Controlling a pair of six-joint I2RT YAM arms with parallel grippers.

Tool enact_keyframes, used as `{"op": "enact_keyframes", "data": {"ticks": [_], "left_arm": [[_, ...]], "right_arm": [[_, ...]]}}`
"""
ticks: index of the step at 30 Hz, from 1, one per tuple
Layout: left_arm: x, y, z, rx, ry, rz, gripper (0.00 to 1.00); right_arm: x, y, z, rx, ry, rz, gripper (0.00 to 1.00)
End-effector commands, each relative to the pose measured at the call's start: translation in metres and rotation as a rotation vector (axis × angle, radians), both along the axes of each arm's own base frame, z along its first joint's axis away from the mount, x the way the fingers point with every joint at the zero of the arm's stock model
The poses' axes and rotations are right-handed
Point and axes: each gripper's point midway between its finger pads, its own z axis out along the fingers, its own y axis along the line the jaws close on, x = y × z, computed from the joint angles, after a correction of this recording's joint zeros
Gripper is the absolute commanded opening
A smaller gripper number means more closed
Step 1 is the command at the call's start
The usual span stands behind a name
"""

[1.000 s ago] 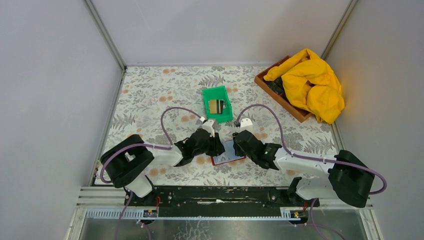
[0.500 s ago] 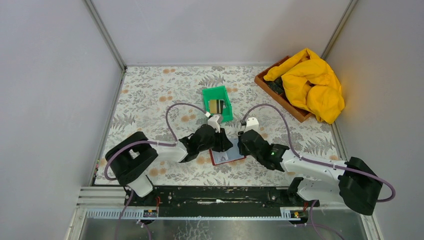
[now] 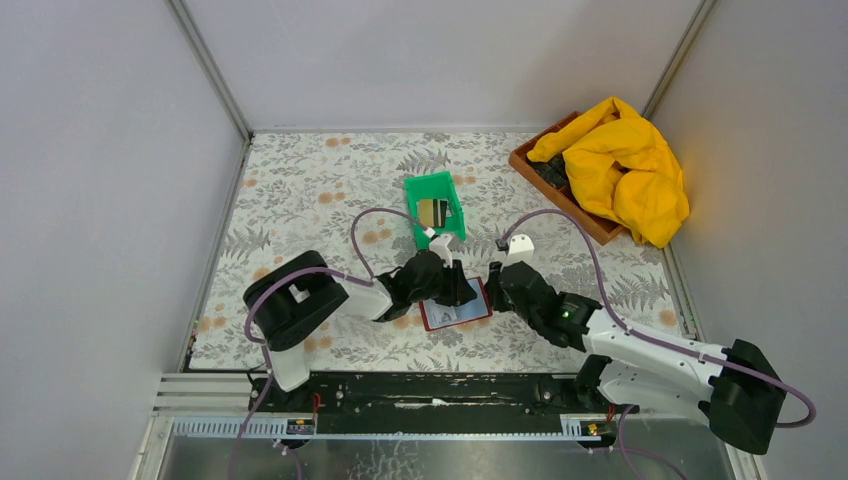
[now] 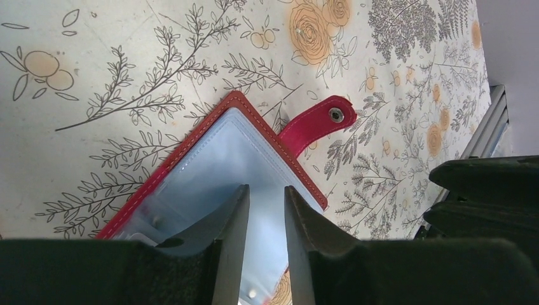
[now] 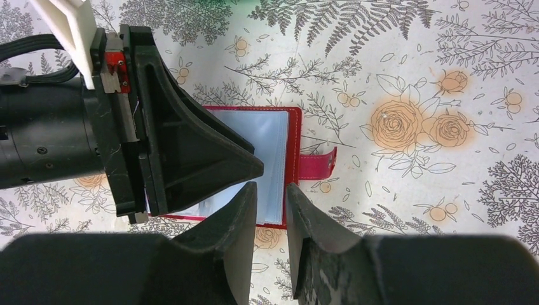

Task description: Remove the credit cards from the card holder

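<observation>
Card holder: the card holder (image 3: 452,312) lies open and flat on the flowered tablecloth (image 3: 300,190), with a gripper at either side of it.
Left gripper: the left gripper (image 4: 266,202) hangs over the card holder's sleeves. Its jaws are parted by a narrow slot, with the sleeve below and a bit of the red edge and tablecloth showing through it.
Right gripper: the right gripper (image 5: 270,190) is at the card holder's edge, near the corner by the strap. Its jaws are also a narrow slot apart and have hold of nothing. Its tips are just beside the left gripper's.
Look: a dark red cover with pale stitching, and clear blue-grey sleeves (image 4: 216,165). A red strap (image 4: 316,123) with a metal snap stud sticks out and curls up off the cloth.
Credit cards: a tan card and a dark one (image 3: 432,212) lie in a green bin (image 3: 428,181) beyond the card holder, apart from it.
Further off: a wooden tray (image 3: 585,225) under a yellow cloth (image 3: 625,165), well apart from the card holder.
Hard to make out: whether the left fingertips touch the sleeves, and whether any card sits inside them. The left gripper hides about half the card holder in the right wrist view. In the left wrist view the gripper's own fingers cut off the lower part.
</observation>
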Motion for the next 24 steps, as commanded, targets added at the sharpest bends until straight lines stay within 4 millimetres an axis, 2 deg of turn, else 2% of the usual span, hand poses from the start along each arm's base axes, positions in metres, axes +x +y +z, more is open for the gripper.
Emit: {"op": "enact_keyframes", "data": {"ticks": [1,4,7,9,11,13,15,16,17,19,21,23,24], "left_arm": [[0.000,-0.004,0.015,-0.047,-0.031,-0.004,0.35],[0.001,0.003,0.043,-0.079,-0.100,0.006,0.35],[0.002,0.022,0.064,-0.090,-0.175,0.060,0.40],[0.003,0.040,0.077,-0.113,-0.221,0.122,0.52],[0.001,0.058,0.083,-0.141,-0.235,0.197,0.63],[-0.003,0.071,0.080,-0.156,-0.214,0.242,0.96],[-0.014,0.077,0.073,-0.169,-0.176,0.235,1.00],[-0.018,0.078,0.073,-0.205,-0.159,0.238,0.96],[-0.024,0.082,0.071,-0.242,-0.140,0.247,0.83],[-0.031,0.089,0.070,-0.311,-0.113,0.281,0.46],[-0.035,0.095,0.063,-0.320,-0.096,0.301,0.17],[-0.037,0.097,0.056,-0.305,-0.087,0.304,0.01],[-0.037,0.096,0.056,-0.304,-0.087,0.300,0.00]], "right_arm": [[0.001,0.002,0.009,0.021,-0.024,0.018,0.30],[-0.002,0.018,0.015,0.086,-0.027,0.083,0.33],[-0.007,0.036,0.021,0.162,-0.020,0.151,0.44],[-0.010,0.047,0.026,0.236,-0.021,0.179,0.60],[-0.013,0.058,0.027,0.309,-0.014,0.214,0.66],[-0.017,0.066,0.026,0.365,0.008,0.248,0.59],[-0.019,0.072,0.020,0.392,0.040,0.277,0.51],[-0.020,0.075,0.019,0.413,0.056,0.292,0.49],[-0.022,0.079,0.019,0.444,0.072,0.314,0.48],[-0.025,0.084,0.021,0.525,0.100,0.354,0.48],[-0.023,0.087,0.022,0.570,0.110,0.371,0.47],[-0.020,0.087,0.015,0.561,0.134,0.366,0.43],[-0.019,0.088,0.012,0.558,0.144,0.366,0.43]]}}
